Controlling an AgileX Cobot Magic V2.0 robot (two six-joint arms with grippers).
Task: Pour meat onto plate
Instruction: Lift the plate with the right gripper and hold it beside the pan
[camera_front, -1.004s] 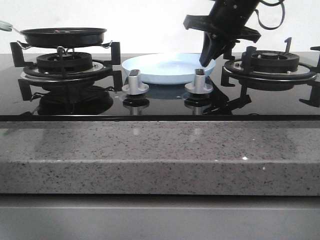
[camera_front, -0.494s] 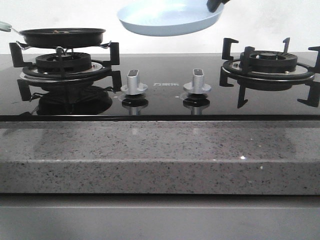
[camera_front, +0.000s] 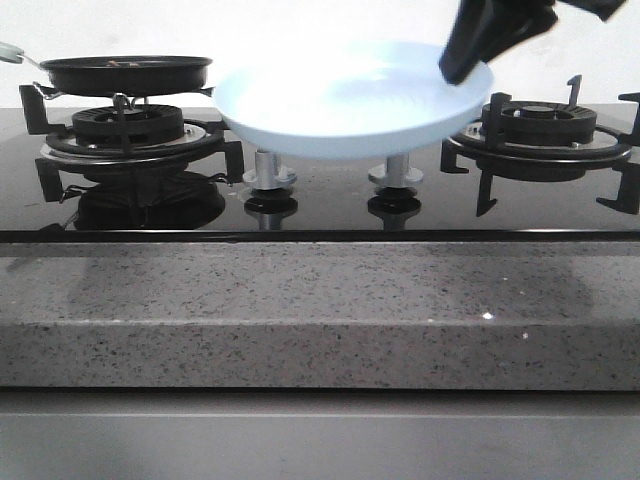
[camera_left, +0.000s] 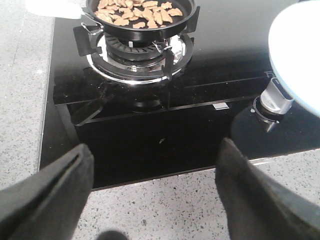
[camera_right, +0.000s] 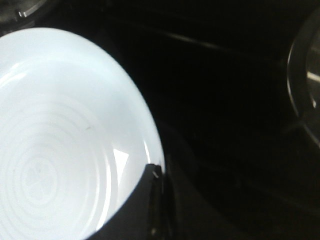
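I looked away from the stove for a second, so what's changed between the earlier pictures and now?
The right gripper, shut on the plate rim, lifted it off the glass between the burners, raised it high, and has now brought it lower and nearer the camera, held in the air above the knobs. The frying pan with the meat stayed on the left burner; the left gripper is open.

From my station I saw a plain white wall (camera_front: 300, 25) behind the cooker. A glossy black glass hob (camera_front: 320, 215) lay set into a grey speckled stone countertop (camera_front: 320, 310), whose thick front edge ran across the front view, with a flat grey panel (camera_front: 320, 435) beneath it. Black cast-iron burner grates stood at the left (camera_front: 130, 135) and right (camera_front: 540, 135), and two silver knobs (camera_front: 270, 175) sat between them, mirrored in the glass. The light was even and bright.
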